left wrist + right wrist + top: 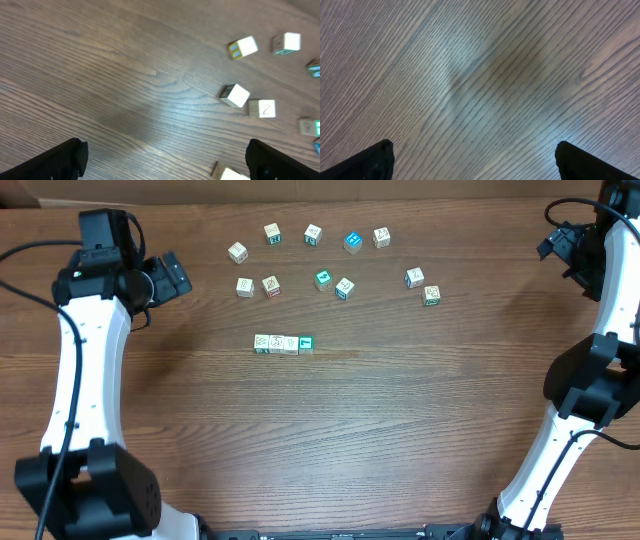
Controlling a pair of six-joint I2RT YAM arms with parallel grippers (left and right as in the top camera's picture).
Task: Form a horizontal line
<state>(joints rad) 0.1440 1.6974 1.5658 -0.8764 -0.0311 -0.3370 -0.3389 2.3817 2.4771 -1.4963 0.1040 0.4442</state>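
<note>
The horizontal line (284, 344) is a short row of small wooden letter cubes touching edge to edge near the table's middle. Its faces are pale except the teal-green cube (306, 343) at its right end. My left gripper (175, 275) is open and empty, raised at the far left, well away from the line. In the left wrist view the open fingers (165, 160) frame wood and some cubes. My right gripper (555, 245) is open and empty at the far right. The right wrist view (475, 160) shows only wood grain between its fingers.
Several loose cubes lie scattered behind the line, among them a blue cube (352, 242), a teal cube (322, 279) and a pale cube (245, 286). The left wrist view shows some loose cubes, such as one white cube (235, 95).
</note>
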